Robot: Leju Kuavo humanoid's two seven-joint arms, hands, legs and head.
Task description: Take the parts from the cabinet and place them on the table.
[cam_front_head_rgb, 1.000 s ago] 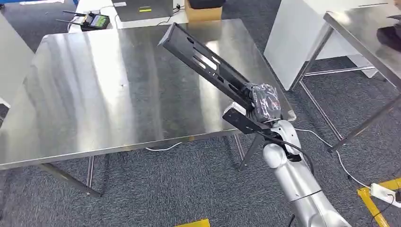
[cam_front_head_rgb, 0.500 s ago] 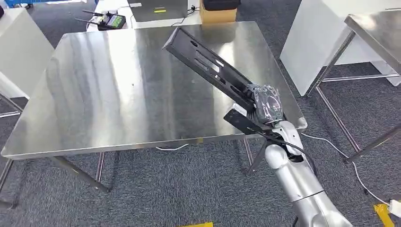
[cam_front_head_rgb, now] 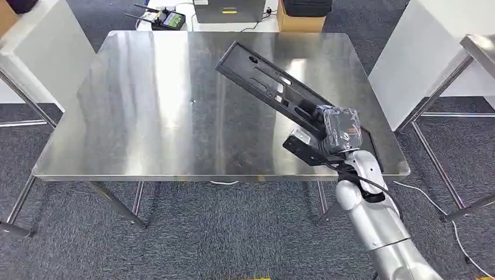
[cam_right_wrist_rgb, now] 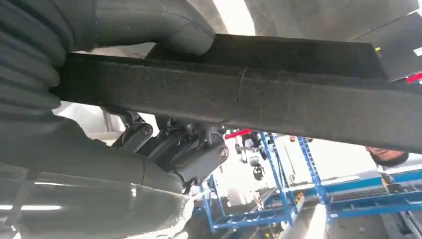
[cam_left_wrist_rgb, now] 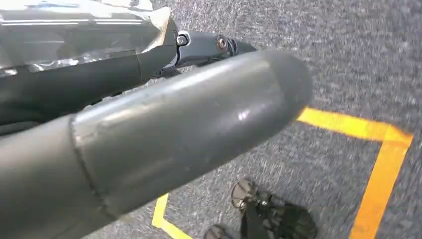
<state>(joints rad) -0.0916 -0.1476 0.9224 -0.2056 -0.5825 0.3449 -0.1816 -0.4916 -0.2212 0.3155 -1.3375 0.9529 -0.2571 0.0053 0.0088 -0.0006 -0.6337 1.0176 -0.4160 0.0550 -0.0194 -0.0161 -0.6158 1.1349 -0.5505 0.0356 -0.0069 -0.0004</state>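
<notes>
A long black slotted metal part (cam_front_head_rgb: 262, 81) slants up over the right half of the steel table (cam_front_head_rgb: 146, 105). My right hand (cam_front_head_rgb: 338, 129), wrapped in a clear cover, grips the part near its lower end, above the table's front right area. In the right wrist view the part (cam_right_wrist_rgb: 298, 99) runs as a dark bar between the thumb (cam_right_wrist_rgb: 149, 25) and the fingers (cam_right_wrist_rgb: 189, 149). My left hand (cam_left_wrist_rgb: 164, 124) hangs over the carpet with the thumb straight and nothing in it.
A white cabinet side (cam_front_head_rgb: 420, 52) and another steel table (cam_front_head_rgb: 481, 46) stand to the right. A white table (cam_front_head_rgb: 35, 46) is at the left. A remote controller (cam_front_head_rgb: 166, 19) and a cardboard box (cam_front_head_rgb: 300, 20) lie beyond the far edge. Yellow tape (cam_left_wrist_rgb: 378, 164) marks the floor.
The whole view has shifted: the table now sits squarer and more central in the picture. My right hand still grips the black part, now further over the tabletop.
</notes>
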